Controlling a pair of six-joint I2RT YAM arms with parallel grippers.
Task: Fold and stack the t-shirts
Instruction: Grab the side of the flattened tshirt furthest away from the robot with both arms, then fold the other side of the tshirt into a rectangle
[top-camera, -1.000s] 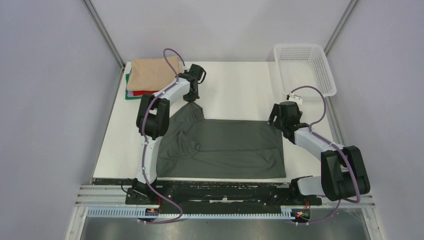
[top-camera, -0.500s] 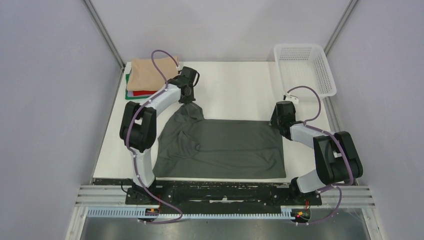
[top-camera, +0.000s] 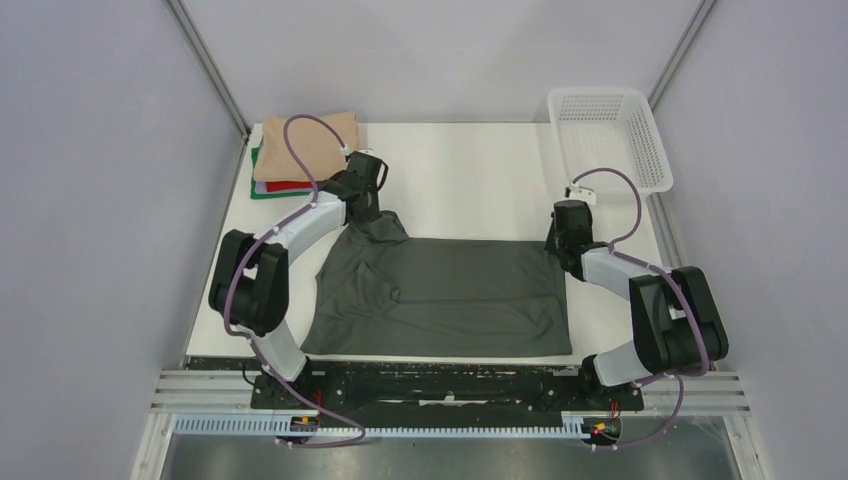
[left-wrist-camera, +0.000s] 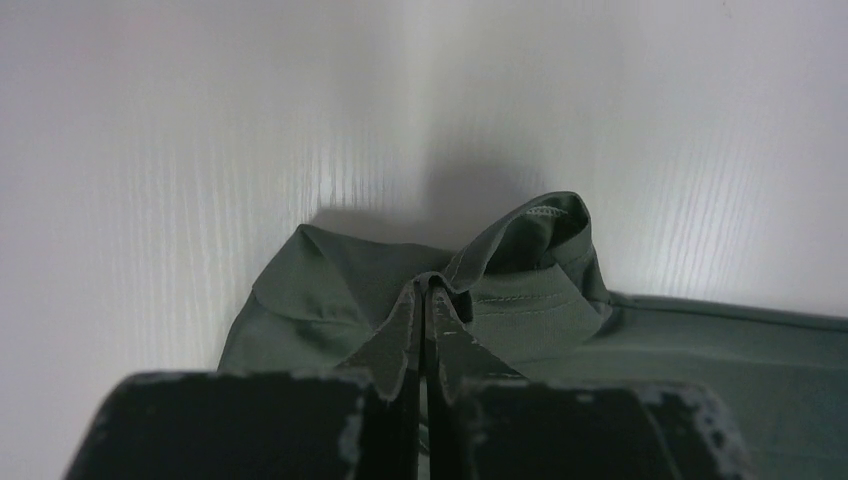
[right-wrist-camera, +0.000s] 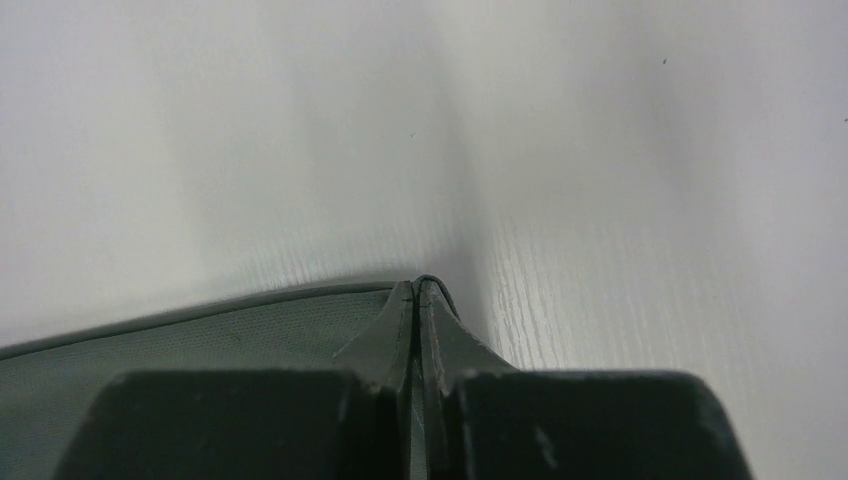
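Observation:
A dark charcoal-grey t-shirt (top-camera: 440, 295) lies spread across the near half of the white table. My left gripper (top-camera: 368, 208) is at its far left corner and shut on a bunched fold of the cloth. In the left wrist view the shirt (left-wrist-camera: 540, 290) puckers up around my left gripper (left-wrist-camera: 430, 290). My right gripper (top-camera: 562, 243) sits low at the far right corner. In the right wrist view my right gripper (right-wrist-camera: 416, 290) is shut, with the shirt's edge (right-wrist-camera: 200, 340) pinched between the tips. Folded t-shirts are stacked at the far left, tan (top-camera: 300, 145) above red (top-camera: 283, 185) and green (top-camera: 262, 193).
A white lattice basket (top-camera: 610, 135) stands at the far right corner of the table (top-camera: 470, 170). Grey walls close in both sides. The arm bases and a black rail run along the near edge.
My right gripper has closed on the shirt's far right corner. The left arm has swung left and nearer, bringing the pinched far left corner up and slightly leftward.

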